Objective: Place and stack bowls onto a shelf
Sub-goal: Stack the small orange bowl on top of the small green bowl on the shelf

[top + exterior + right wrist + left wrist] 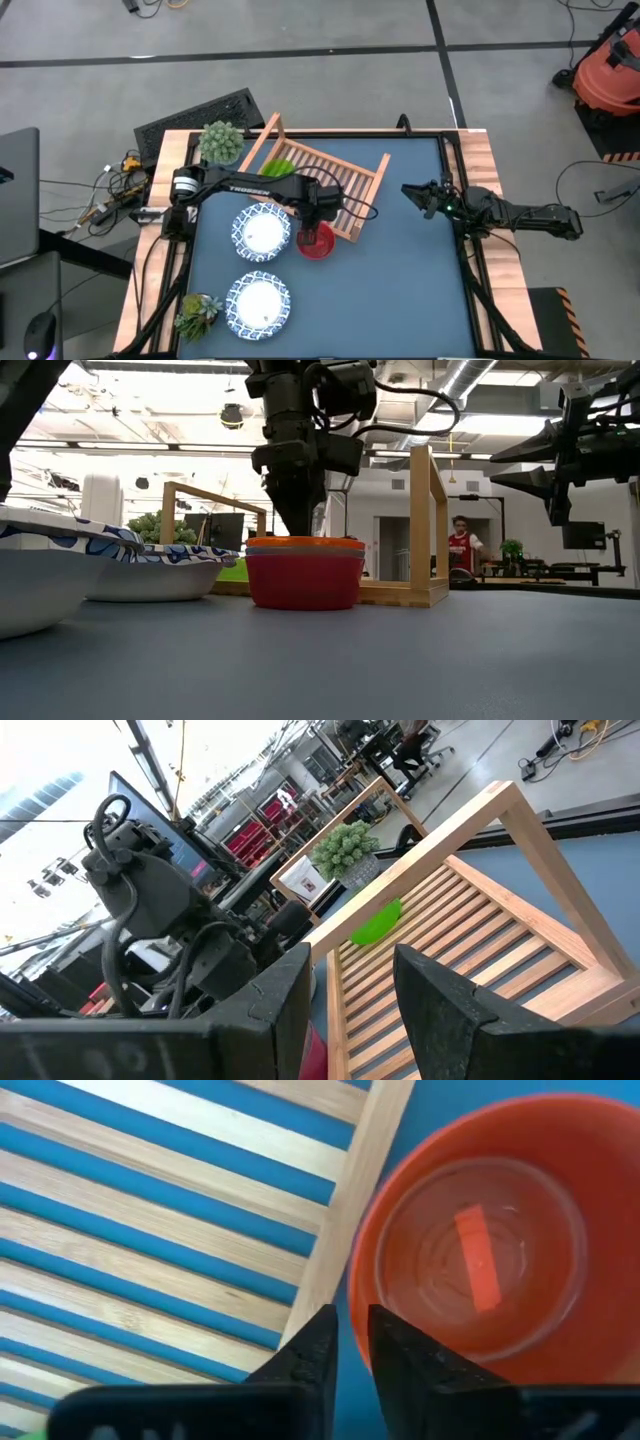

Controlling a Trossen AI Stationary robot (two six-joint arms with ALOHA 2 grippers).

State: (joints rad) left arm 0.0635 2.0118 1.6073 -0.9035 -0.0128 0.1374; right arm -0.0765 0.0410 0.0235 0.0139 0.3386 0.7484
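near white bowl: wide shallow white bowl with blue patterned rim (259, 305) sits at the front of the blue table (400, 290), beside a small potted plant (196, 314); untouched.
second white bowl: same kind (262, 232), just behind the first, next to the left arm.
red bowl: small plain red bowl (317, 242) on the table just in front of the rack's front rail; low view shows other coloured rims nested in it, so i judge it a small stack.
left gripper: left gripper (345, 1342) is down over the red bowl's near rim, fingers narrow with a thin gap; looks like they straddle the rim, i can't confirm a grip.
shelf: light wooden slatted rack (335, 185) behind the red bowl, angled; small green bowl (278, 168) already on it.
right gripper: right gripper (418, 193) hovers at the table's right side, fingers parted, holding nothing.
step: picking the red bowl.
next move: pinch the rim, lift over the rail, set on slats.
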